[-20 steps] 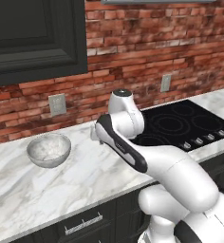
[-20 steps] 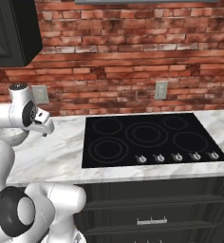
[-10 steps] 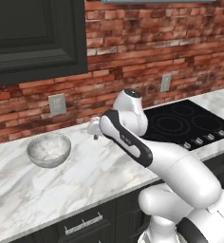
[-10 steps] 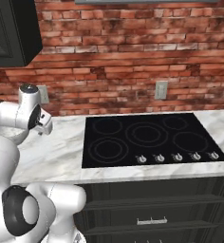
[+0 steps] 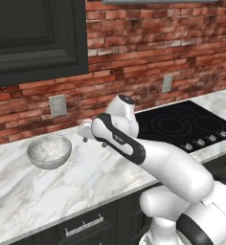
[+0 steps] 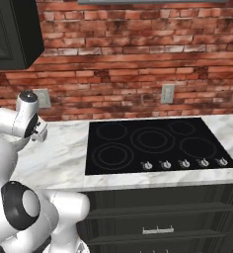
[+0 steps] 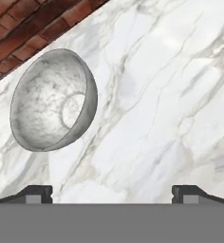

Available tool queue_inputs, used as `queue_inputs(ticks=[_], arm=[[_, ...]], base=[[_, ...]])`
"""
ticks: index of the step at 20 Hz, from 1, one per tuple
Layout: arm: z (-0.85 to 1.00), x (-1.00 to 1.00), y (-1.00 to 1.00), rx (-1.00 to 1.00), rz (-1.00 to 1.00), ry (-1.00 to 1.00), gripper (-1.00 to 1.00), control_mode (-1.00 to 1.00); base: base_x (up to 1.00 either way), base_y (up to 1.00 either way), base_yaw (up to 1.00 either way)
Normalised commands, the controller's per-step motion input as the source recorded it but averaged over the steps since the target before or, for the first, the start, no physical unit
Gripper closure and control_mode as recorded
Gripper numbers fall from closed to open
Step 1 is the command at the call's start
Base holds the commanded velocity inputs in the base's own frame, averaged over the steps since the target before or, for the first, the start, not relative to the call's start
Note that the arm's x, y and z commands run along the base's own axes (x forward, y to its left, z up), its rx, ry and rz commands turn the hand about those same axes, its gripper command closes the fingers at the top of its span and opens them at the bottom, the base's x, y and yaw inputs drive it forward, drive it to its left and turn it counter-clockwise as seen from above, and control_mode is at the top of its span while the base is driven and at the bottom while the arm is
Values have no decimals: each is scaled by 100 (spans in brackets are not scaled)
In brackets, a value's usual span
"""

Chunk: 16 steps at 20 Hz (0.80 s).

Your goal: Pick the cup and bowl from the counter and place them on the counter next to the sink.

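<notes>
Above the counter [image 5: 76, 177], just right of the bowl [image 5: 49, 151], the gripper [image 5: 85, 130] is hovering with its jaws standing wide apart, gripping nothing.

My arm [image 5: 134, 148] reaches forward and to the left from the base, with the elbow bent. My gripper [image 7: 112, 192] points downward at an angle, and its two fingertips [image 7: 35, 193] stand wide apart, holding nothing.

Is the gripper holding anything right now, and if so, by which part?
Nothing is held. The gripper is open with only white marble counter between its tips; the round pale grey speckled bowl sits apart on the counter, untouched.
</notes>
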Motion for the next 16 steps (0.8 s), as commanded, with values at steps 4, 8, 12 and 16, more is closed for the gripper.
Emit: queue_inputs(ticks=[4,8,12,16], arm=[[-5,36,40,0,0,12,-100,-100],[-5,28,28,0,0,4,-100,-100],[-12,28,10,0,0,0,-100,-100],[-33,27,1,0,-3,0,-100,-100]], base=[[0,0,0],[0,0,0],[0,0,0],[0,0,0]])
